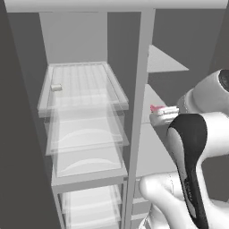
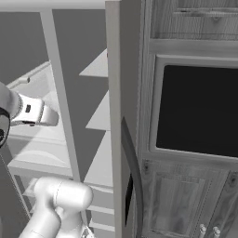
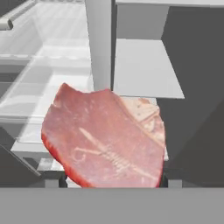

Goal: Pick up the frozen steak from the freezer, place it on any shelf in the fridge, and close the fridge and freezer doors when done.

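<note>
The frozen steak [image 3: 105, 135], a flat reddish-pink slab, sits between my fingertips in the hand view. My gripper [image 3: 109, 180] is shut on it. In the left base view the gripper [image 1: 155, 114] hangs in front of the freezer [image 1: 167, 96], just right of the dividing post, with a pink edge of the steak [image 1: 156, 108] showing at its tip. Left of the post is the fridge [image 1: 76, 40] with a clear ribbed glass shelf [image 1: 82, 85]. The freezer door [image 2: 122, 116] stands open, edge-on, with its dark handle [image 2: 133, 162].
A tiny pale grey cylinder [image 1: 56, 87] lies at the left of the top glass shelf. The pale dividing post [image 3: 100, 43] rises straight ahead of the hand. Opaque freezer shelves [image 3: 144, 70] lie to its right. Wooden cabinets and a dark oven window [image 2: 200, 109] stand right of the door.
</note>
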